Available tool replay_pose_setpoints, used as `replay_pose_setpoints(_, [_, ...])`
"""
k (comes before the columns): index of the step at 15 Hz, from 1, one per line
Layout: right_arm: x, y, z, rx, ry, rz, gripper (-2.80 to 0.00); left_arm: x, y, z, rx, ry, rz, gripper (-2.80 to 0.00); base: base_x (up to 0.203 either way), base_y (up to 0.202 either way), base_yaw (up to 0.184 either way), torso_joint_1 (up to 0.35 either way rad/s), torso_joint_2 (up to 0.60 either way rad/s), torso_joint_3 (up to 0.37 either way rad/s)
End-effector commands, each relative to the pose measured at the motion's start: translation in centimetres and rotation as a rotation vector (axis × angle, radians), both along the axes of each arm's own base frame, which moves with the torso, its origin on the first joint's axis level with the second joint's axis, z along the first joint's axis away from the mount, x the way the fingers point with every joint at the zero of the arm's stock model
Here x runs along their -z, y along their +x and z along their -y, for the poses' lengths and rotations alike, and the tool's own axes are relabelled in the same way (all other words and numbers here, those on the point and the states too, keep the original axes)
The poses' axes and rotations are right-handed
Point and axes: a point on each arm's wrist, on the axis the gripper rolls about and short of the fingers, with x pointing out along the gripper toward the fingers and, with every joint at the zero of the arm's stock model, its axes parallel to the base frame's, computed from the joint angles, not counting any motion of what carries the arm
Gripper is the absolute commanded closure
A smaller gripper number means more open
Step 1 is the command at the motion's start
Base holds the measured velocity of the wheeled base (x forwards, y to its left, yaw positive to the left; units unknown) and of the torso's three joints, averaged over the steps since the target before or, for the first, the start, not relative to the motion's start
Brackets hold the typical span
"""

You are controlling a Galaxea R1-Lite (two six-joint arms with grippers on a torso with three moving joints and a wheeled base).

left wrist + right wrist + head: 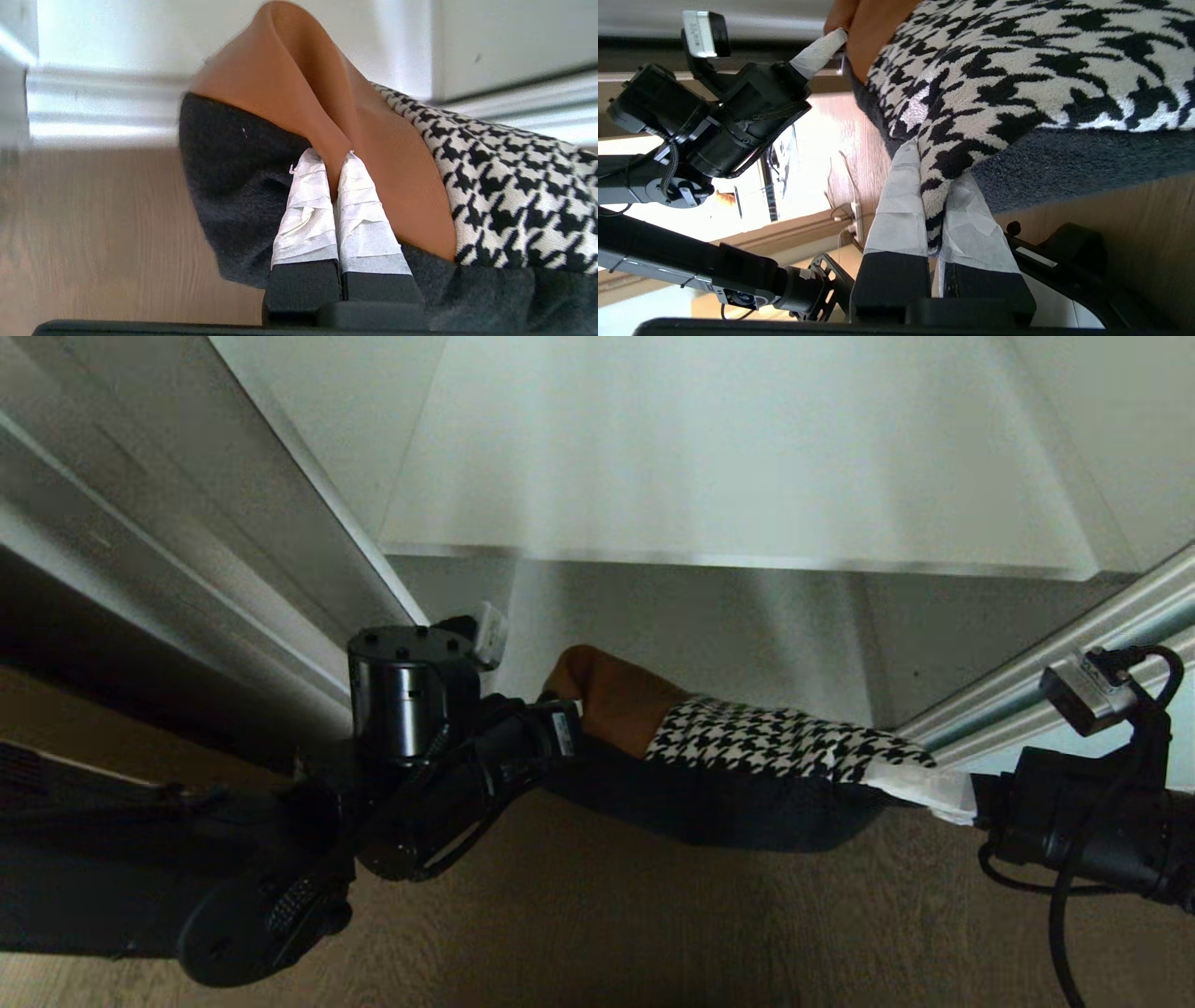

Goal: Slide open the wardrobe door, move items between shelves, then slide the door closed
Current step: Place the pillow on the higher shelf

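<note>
Clearly the folded bundle of clothes [738, 775] is soft and floppy, sagging between its ends, so I judge opposite edges the right places to pinch. My left gripper [337, 186] is clamped on the rust-brown fold, my right gripper [936, 205] on the houndstooth edge. Both arms reach inward, the bundle hanging above the wooden floor [653, 933], before the white shelf [738, 476].

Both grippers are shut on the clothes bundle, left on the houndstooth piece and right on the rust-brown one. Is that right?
The pieces are swapped. The left wrist view shows the left gripper pinching the rust-brown piece of the bundle. The right wrist view shows the right gripper pinching the houndstooth piece. Both are shut on the bundle, as you said.
</note>
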Motion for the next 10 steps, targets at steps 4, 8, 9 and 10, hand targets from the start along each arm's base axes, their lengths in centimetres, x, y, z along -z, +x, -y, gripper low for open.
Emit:
replay_pose_setpoints(4, [-0.10, -0.05, 0.03, -0.002, 0.005, 0.004, 0.00, 0.11, 0.08, 0.06, -0.002, 0.001, -0.003, 0.00, -0.193, 0.000, -0.001, -0.003, 0.00, 0.004])
replay_pose_setpoints(8, [-0.04, -0.05, 0.03, -0.002, 0.004, 0.002, 0.00, 0.08, 0.12, 0.01, -0.005, 0.002, -0.001, 0.00, -0.193, 0.000, -0.001, 0.004, 0.01, 0.002])
replay_pose_setpoints(9, [0.00, -0.01, 0.02, -0.002, 0.004, -0.001, 0.00, 0.12, 0.18, 0.05, -0.004, 0.002, -0.002, 0.00, -0.189, 0.000, 0.001, 0.004, 0.00, 0.002])
replay_pose_setpoints(10, [0.14, 0.07, 0.00, -0.002, 0.002, -0.007, 0.00, 0.29, 0.25, 0.04, -0.004, 0.007, -0.008, 0.00, -0.165, 0.000, -0.001, -0.007, 0.00, 0.002])
